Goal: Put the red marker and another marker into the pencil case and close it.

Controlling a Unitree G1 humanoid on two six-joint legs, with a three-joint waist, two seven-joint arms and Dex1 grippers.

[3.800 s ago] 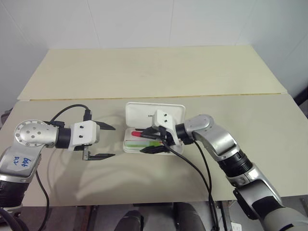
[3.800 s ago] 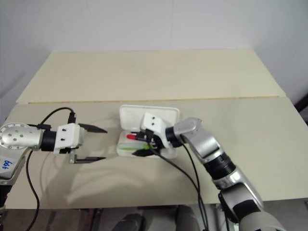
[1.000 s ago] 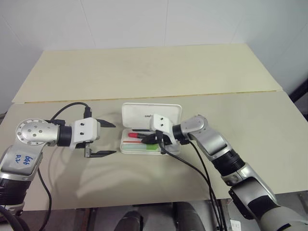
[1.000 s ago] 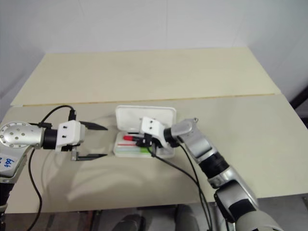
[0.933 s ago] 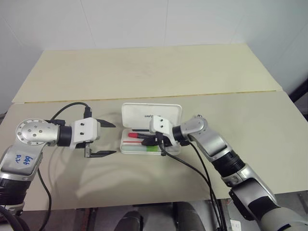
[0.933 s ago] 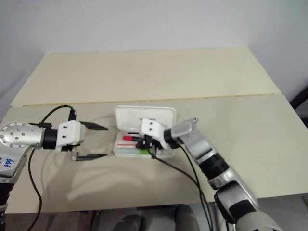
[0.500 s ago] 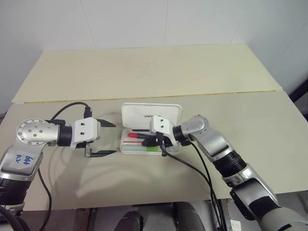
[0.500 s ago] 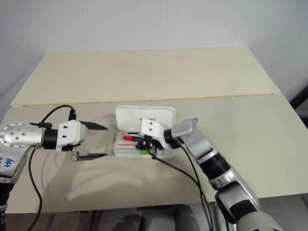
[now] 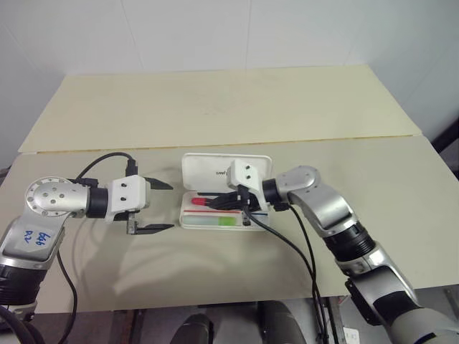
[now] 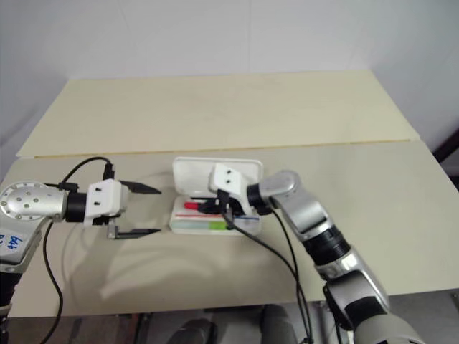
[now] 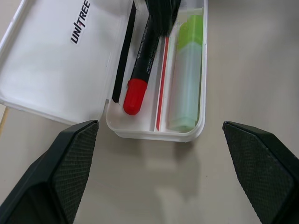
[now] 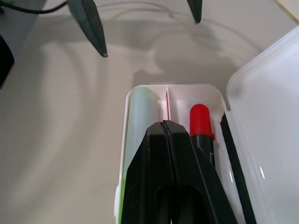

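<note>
The pencil case (image 9: 188,223) lies open on the table, its lid (image 11: 51,65) folded back and printed "UNITREE". In the tray the red marker (image 11: 140,65) lies on the lid side with its red cap (image 12: 200,116) toward my left gripper. The pale-green highlighter (image 11: 187,84), the other marker, lies along the front wall. A thin red-and-blue line separates them. My right gripper (image 12: 163,124) is shut with nothing in it, over the tray between the two markers. My left gripper (image 9: 169,206) is open, just left of the case and apart from it.
The cream table (image 9: 215,107) spreads wide behind the case, with a seam (image 9: 344,140) running across it. Black cables (image 9: 287,244) hang from both wrists over the front part of the table.
My right gripper has lifted a little above the tray and stayed shut. The left gripper, the case and both markers have not moved.
</note>
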